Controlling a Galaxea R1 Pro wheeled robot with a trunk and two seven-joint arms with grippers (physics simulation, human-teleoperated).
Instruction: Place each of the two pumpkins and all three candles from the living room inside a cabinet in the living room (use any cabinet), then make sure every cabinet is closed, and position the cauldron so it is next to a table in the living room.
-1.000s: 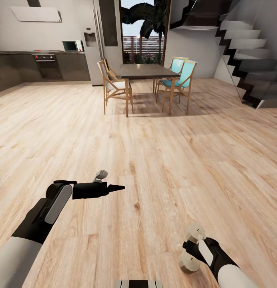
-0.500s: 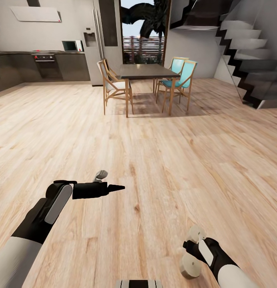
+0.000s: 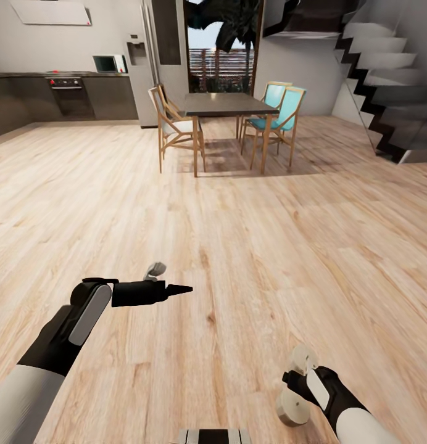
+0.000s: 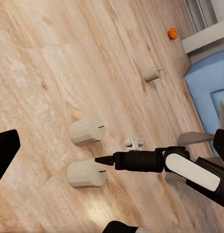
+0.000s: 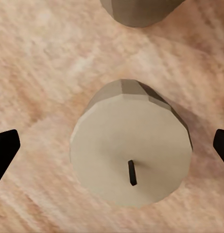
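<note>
Two cream candles [image 3: 303, 357] [image 3: 292, 407] stand on the wooden floor beside my right arm at the lower right. My right gripper [image 5: 112, 150] hangs open straight above one candle [image 5: 131, 165], its dark fingertips [image 5: 5, 148] wide of it on both sides. In the left wrist view the right gripper [image 4: 99, 159] points between two candles [image 4: 86, 131] [image 4: 85, 173]; a third candle [image 4: 151, 74] and an orange pumpkin [image 4: 173, 33] lie farther off. My left gripper [image 3: 182, 288] is open and empty above bare floor. Cabinet, coffee table and cauldron are out of view.
A dark dining table [image 3: 223, 106] with wooden and teal chairs stands far ahead. The kitchen counter [image 3: 65, 92] is at the far left, the stairs [image 3: 386, 80] at the far right. A pale blue surface [image 4: 209, 92] lies near the pumpkin.
The head view has shifted slightly, so the far room sits a little higher in the picture. Both arms and the candles hold their places.
</note>
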